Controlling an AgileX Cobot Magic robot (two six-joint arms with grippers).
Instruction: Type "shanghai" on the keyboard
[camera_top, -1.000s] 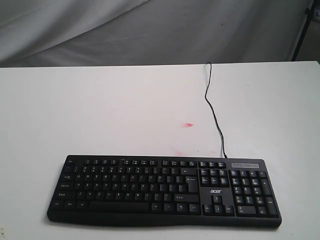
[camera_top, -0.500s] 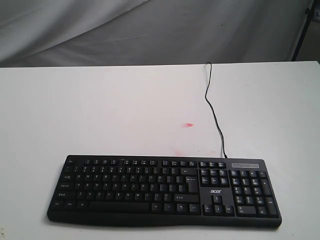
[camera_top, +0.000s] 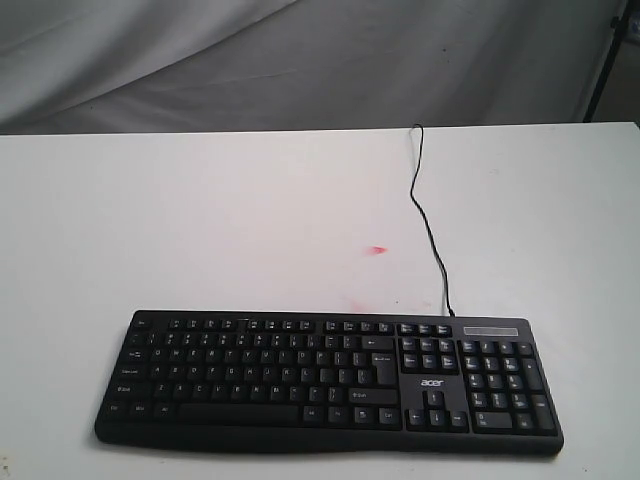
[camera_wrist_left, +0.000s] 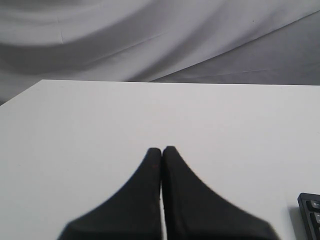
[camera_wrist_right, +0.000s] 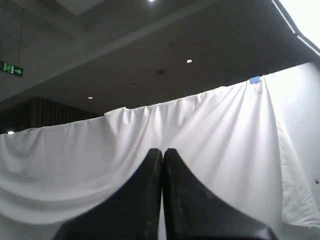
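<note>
My left gripper (camera_wrist_left: 161, 150) is closed, its two black fingers (camera_wrist_left: 135, 205) pressed together along their length with nothing between them. It hangs over a bare stretch of the white table (camera_top: 200, 220). One dark corner of the keyboard (camera_top: 330, 380) just shows at the edge of my left wrist view, well apart from my fingertips. My right gripper (camera_wrist_right: 162, 151) is closed in the same way and also holds nothing. It is tilted upward, facing a hanging white cloth (camera_wrist_right: 215, 140) and a dark ceiling with small lights, with a green exit sign (camera_wrist_right: 11, 68) off to one side and a bit of blue tape (camera_wrist_right: 255, 79) at the cloth's top edge. In the exterior view the keyboard lies flat near the front edge of the table, its long side running almost level across the view. Its number pad (camera_top: 505, 385) is at the right end, and the white acer logo (camera_top: 431, 383) sits between the letter block and that pad. A thin black cable (camera_top: 428, 225) leaves the keyboard's back edge near the number pad and curves away across the table to the far edge. A small pink mark (camera_top: 377, 250) lies on the tabletop beyond the keyboard, near the cable. Grey cloth (camera_top: 300, 60) hangs behind the table.
</note>
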